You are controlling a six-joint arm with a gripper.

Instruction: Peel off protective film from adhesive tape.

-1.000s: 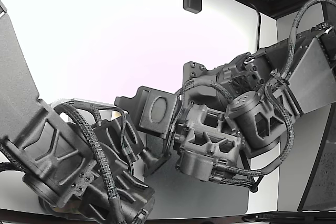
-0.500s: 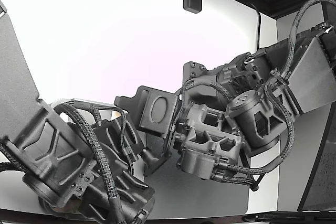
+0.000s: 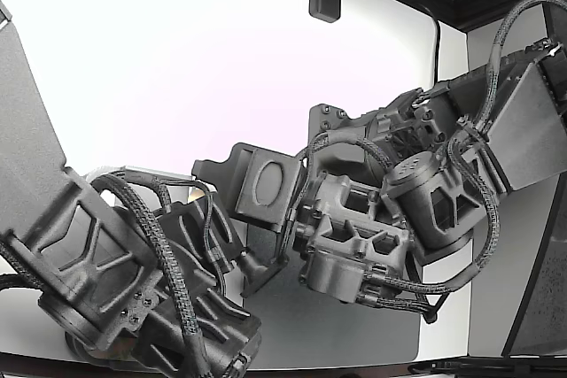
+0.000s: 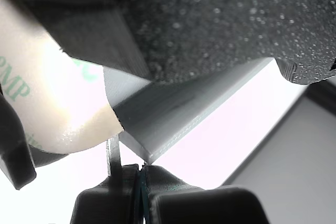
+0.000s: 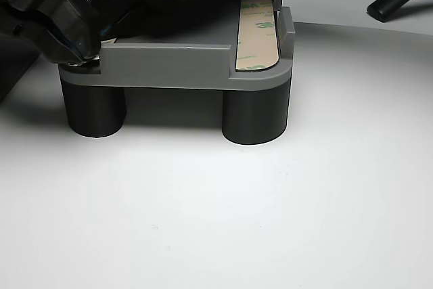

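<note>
- between the earlier exterior pictures and now the arms barely shift – the wrist [image 3: 354, 245] on the exterior view's right sits a touch differently, nothing more; judging by that, the peel is at a slow, careful stage, not finished.
- the gripper [image 4: 140, 179] looks clenched, its jaws pressed together on a thin strip – probably the film's edge, though i cannot tell for sure.
- the adhesive tape [image 5: 258, 35] lies on the grey fixture [image 5: 169, 65], its cream liner still on.
- green "3m" lettering shows on the protective film [image 4: 58, 103].
</note>
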